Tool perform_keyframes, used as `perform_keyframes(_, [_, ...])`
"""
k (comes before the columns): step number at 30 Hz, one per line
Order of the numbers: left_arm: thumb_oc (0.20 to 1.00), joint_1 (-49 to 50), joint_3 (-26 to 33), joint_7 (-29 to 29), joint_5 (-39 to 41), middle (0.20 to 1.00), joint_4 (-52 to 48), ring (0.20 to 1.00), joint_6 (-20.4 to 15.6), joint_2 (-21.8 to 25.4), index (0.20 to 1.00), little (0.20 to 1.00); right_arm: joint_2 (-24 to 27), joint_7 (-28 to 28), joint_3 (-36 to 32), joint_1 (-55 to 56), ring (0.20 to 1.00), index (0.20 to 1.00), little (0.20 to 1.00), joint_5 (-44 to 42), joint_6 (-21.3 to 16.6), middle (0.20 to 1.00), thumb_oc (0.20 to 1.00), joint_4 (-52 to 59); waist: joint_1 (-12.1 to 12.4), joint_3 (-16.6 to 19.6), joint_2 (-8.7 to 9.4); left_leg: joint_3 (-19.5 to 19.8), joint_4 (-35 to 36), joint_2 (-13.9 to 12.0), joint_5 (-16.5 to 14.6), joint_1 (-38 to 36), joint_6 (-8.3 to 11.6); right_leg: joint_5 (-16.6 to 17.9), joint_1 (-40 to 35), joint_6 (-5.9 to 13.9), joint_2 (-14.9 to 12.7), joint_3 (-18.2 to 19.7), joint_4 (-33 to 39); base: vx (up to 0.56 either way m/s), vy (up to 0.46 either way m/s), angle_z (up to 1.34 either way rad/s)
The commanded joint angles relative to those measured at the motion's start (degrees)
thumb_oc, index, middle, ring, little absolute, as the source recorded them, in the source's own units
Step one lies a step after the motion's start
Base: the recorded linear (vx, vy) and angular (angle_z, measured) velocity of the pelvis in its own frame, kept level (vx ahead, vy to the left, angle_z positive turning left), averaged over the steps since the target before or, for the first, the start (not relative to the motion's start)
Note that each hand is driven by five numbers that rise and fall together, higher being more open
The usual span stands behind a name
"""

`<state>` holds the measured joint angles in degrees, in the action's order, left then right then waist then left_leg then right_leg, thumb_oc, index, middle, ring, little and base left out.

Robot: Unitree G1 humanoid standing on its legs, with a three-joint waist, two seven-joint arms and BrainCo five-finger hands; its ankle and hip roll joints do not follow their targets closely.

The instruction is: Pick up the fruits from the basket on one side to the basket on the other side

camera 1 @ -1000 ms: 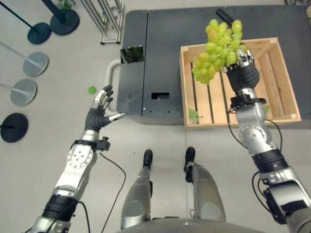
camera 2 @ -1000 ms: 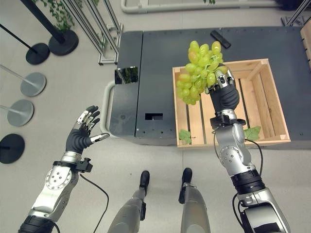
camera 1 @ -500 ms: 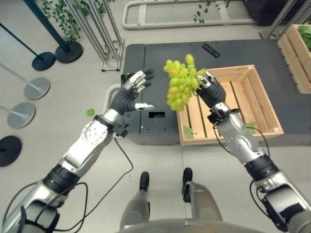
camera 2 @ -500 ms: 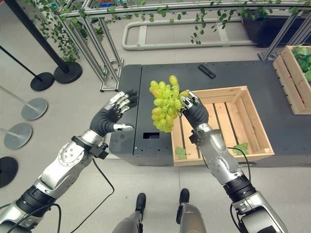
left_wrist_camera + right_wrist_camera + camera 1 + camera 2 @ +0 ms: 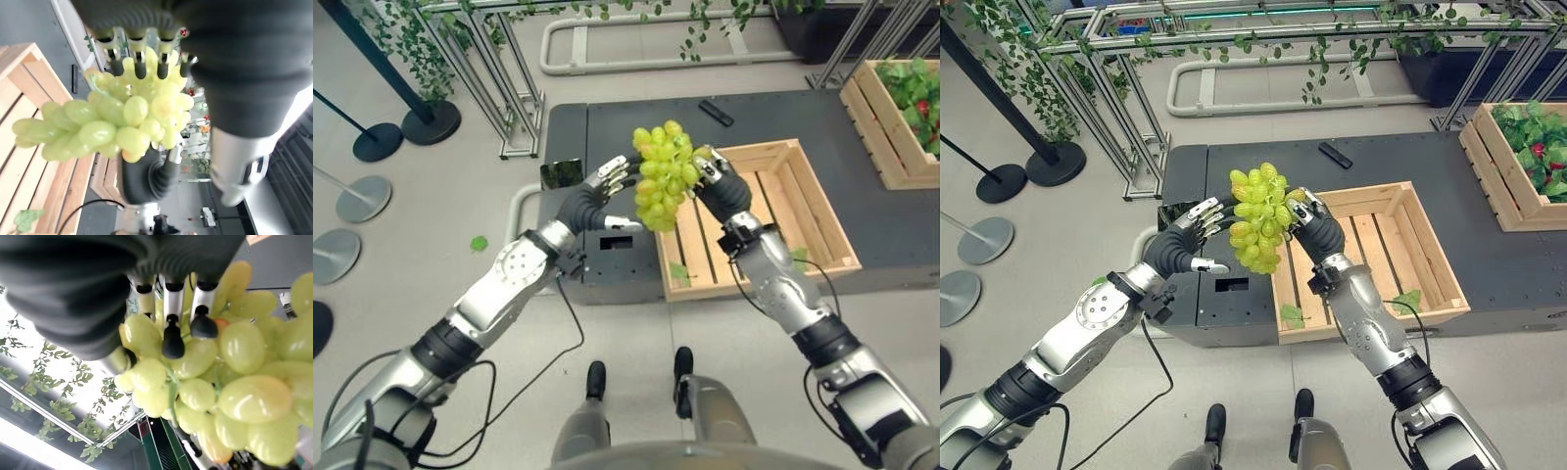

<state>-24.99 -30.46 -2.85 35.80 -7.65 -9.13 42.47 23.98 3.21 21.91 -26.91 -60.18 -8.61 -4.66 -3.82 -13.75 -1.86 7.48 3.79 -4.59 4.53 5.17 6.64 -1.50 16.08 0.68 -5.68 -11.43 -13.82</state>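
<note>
Right hand pinches the green grape bunch, held in the air just left of the slatted wooden crate. Left hand, fingers spread, touches the bunch's left side.

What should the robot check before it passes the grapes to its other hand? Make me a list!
1. Right hand curled round the grapes: ok.
2. Left hand at the bunch, fingers straight: ok.
3. Left hand gripping the grapes: not ok, not yet.
4. Grapes lifted above the wooden crate: ok.
5. Any grapes falling off: no.
6. Basket on the left side ready: no.
</note>
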Motion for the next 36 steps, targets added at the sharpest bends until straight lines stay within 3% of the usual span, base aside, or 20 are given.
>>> perform_keyframes(1, [1.0,-0.65,-0.85,-0.59,0.61,1.0,-1.03,1.0,-1.41,-0.03,1.0,1.0,-3.45,2.31,1.4,-6.31,0.2,0.2,0.2,0.41,-4.47,0.2,0.2,6.47,-0.47,3.58,2.96,-0.3,0.3,0.95,-6.42,-5.82,-2.6,1.83,-1.26,9.13,-3.91,2.08,0.34,0.03,-0.007,-0.08])
perform_keyframes(13, [1.0,2.01,-0.17,-1.11,-1.03,1.0,-1.06,1.0,-0.8,-1.98,1.0,1.0,-5.99,2.01,2.35,-9.73,0.2,0.2,0.2,2.44,-5.42,0.2,0.2,5.72,-0.5,4.89,3.02,-0.87,0.49,0.61,-6.93,-6.48,-2.74,1.8,-1.88,8.96,-3.51,2.63,1.24,0.01,-0.005,-0.03])
perform_keyframes(23, [1.0,2.67,-0.48,-2.33,-1.78,1.0,-1.02,1.0,-0.44,-1.41,1.0,1.0,-5.29,2.02,2.54,-12.62,0.2,0.2,0.2,4.82,-5.76,0.2,0.2,5.65,-0.66,5.52,2.96,-1.14,0.59,0.58,-7.25,-7.0,-2.82,1.85,-2.23,8.93,-3.31,3.02,1.51,0.01,-0.001,-0.01])
perform_keyframes(36, [1.0,10.28,5.01,-4.66,-0.34,1.0,-3.04,1.0,-1.28,3.49,1.0,1.0,0.85,1.25,-2.05,-13.24,0.2,0.2,0.2,6.05,-7.01,0.2,0.2,5.2,-0.44,6.07,2.94,-1.05,0.92,0.48,-7.13,-7.09,-2.7,1.77,-2.6,9.14,-3.34,2.56,1.85,0.01,0.0,-0.02])
